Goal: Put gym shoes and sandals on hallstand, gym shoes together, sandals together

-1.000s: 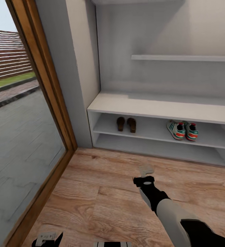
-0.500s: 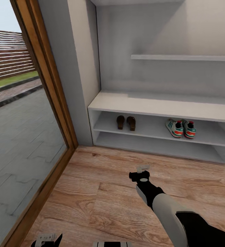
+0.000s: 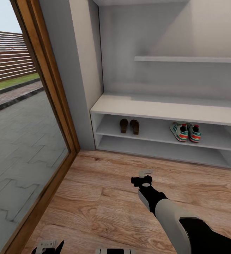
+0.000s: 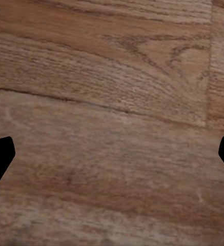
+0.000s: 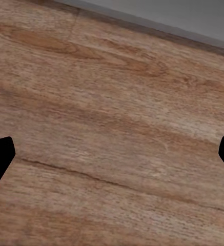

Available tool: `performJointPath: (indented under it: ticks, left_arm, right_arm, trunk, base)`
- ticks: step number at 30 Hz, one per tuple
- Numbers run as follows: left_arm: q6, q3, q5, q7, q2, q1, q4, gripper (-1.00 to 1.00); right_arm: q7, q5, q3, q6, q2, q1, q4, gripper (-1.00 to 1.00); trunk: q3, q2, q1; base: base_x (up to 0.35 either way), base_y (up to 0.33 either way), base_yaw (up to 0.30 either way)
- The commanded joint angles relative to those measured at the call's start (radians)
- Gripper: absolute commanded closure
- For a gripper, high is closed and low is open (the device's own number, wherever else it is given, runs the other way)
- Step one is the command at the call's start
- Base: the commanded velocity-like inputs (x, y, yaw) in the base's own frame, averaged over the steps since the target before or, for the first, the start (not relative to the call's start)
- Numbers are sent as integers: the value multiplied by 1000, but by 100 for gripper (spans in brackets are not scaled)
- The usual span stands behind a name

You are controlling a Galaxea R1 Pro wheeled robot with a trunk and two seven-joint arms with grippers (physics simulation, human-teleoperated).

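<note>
Right pincer [image 3: 145, 173] crept left, spread; woven sandals [image 3: 129, 126], striped sneakers [image 3: 186, 132] on shelf.

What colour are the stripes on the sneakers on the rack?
Green stripes on cream-white sneakers, with red-orange patches; the head view shows it best.

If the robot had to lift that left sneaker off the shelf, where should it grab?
Probably the heel collar of the left gym shoe, reached from the open front of the hallstand: the heel faces outward, and the top board blocks any approach from above.
</note>
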State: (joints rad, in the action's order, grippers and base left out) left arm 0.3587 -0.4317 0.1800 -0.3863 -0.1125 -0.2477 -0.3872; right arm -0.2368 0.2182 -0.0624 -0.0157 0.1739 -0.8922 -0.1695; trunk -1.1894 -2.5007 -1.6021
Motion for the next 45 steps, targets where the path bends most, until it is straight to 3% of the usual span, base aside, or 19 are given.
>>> performJointPath:
  ticks: [1, 7, 34, 41, 43, 45]
  left_arm:
    - [5, -9, 10, -6, 1, -1, 1, -100]
    - [5, -9, 10, -6, 1, -1, 1, -100]
    - [4, -9, 10, -6, -2, -1, 1, -100]
    - [3, -10, 10, -5, -2, -1, 1, -100]
    - [3, -10, 10, -5, -2, -1, 1, -100]
    - [3, -10, 10, -5, -2, -1, 1, -100]
  right_arm:
    - [-2, 9, -7, -2, 1, -1, 1, -100]
    - [-2, 8, -7, -2, 1, -1, 2, -100]
    - [0, 9, -7, -7, 1, 4, 7, -100]
    - [4, 12, -7, -9, 1, 35, 8, -100]
    - [9, 12, -7, -9, -8, 41, 8, -100]
    - [29, 13, -6, -10, -32, 59, 8, -100]
  trunk:
    - [-1, 0, 0]
    - [15, 1, 2]
    - [99, 189, 105]
    - [121, 238, 132]
    - [128, 252, 140]
    - [134, 266, 147]
  base:
    - [0, 0, 0]
    - [0, 0, 0]
    - [0, 0, 0]
    - [0, 0, 0]
    - [0, 0, 0]
    - [0, 0, 0]
